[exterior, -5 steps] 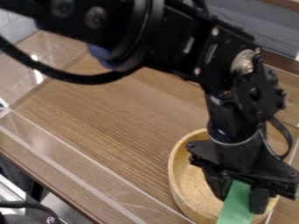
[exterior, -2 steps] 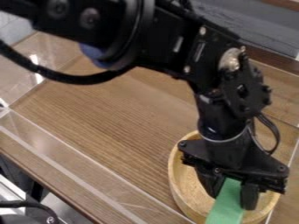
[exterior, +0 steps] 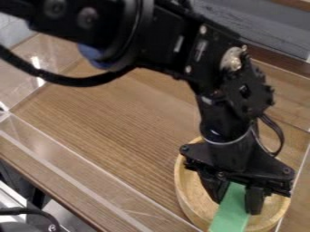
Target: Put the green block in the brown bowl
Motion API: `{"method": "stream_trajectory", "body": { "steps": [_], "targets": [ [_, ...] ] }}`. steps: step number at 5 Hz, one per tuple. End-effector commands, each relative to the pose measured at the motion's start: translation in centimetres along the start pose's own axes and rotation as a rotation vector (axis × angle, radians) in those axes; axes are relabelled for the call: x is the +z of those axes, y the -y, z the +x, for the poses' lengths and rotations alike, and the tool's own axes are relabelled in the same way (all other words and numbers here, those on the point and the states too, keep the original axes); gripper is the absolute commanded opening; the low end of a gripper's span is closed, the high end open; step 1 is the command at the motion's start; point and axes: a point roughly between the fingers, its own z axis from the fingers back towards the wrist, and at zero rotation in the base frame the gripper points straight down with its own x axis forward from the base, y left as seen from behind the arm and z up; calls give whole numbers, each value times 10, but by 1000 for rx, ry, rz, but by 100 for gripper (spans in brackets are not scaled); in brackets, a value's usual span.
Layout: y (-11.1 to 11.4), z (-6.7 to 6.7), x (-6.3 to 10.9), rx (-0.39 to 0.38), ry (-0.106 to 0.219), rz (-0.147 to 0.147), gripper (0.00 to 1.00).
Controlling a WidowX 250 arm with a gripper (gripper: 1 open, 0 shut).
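The green block (exterior: 231, 216) hangs tilted at the bottom of the camera view, its lower end cut off by the frame edge. My gripper (exterior: 241, 194) is shut on its upper end. Block and gripper are over the front part of the brown bowl (exterior: 189, 184), a shallow tan wooden bowl at the lower right. The black arm hides most of the bowl's inside. I cannot tell whether the block touches the bowl.
The bowl stands on a wood-grain table (exterior: 109, 127). A clear plastic barrier (exterior: 49, 163) runs along the table's left and front side. A blue object (exterior: 94, 60) shows behind the arm at the upper left.
The arm has shifted left and slightly up with the green block, which now hangs slightly higher in the frame over the bowl's front part. The jaws stayed shut on it.
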Motion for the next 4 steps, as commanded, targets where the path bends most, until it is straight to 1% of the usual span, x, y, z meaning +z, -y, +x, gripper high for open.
{"method": "stream_trajectory", "body": {
  "steps": [1,4],
  "targets": [
    [3,8,7,6,39,-24,100],
    [0,14,-15,21,37,-29,100]
  ]
}}
